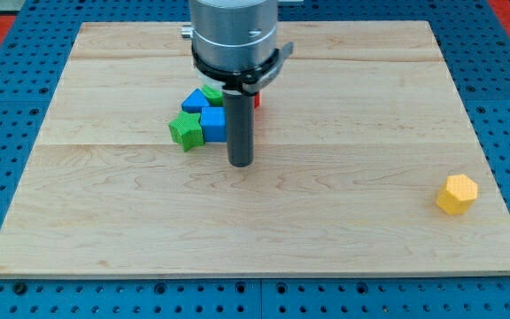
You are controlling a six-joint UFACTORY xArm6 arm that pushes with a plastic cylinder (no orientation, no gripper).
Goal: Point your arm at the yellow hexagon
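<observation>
My tip [240, 163] rests on the pale wooden board [326, 221], just at four o'clock of the blue block [212, 125] and green block [185, 130]. The yellow hexagon block [458, 193] sits well apart, at three o'clock from my tip. It's a bare rod with no pincer to open or close.

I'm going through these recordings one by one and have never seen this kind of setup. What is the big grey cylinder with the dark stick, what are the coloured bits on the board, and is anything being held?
The grey cylinder is the end of a robot arm. It has no hand; it ends in a dark rod, and the rod's lower end, my tip, slides on the wooden board to push or point at blocks. Nothing is held.

There is one picture, from a single camera looking down at the board from one side.

A cluster of blocks sits just to the view's left of the rod: a green block in front, a blue cube beside it, another blue block and a green block behind, plus a red piece mostly hidden by the rod. The yellow hexagon lies alone, far toward the view's bottom right, well away from my tip.
</observation>
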